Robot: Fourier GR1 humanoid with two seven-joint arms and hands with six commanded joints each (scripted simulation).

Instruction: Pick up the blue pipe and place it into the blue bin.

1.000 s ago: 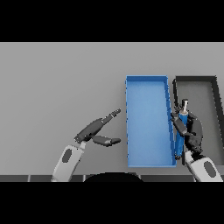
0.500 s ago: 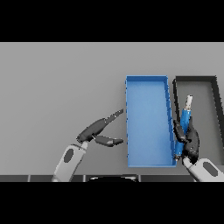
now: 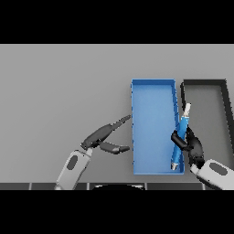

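Observation:
The blue pipe [image 3: 182, 132], pale at its upper tip, leans along the right wall of the blue bin [image 3: 152, 96]. Its lower end reaches down near the bin's front right corner. My right hand [image 3: 191, 145] is shut on the pipe's middle, fingers curled round it, over the bin's right edge. My left hand [image 3: 106, 133] hovers open to the left of the bin, fingers stretched toward its left wall and the thumb spread below.
A black bin [image 3: 205, 84] stands directly to the right of the blue one, their walls nearly touching. The grey table [image 3: 59, 91] stretches wide to the left and behind.
My right hand has tilted the pipe and carried it left and down, from over the black bin's edge to the blue bin's right wall. The left hand barely shifted.

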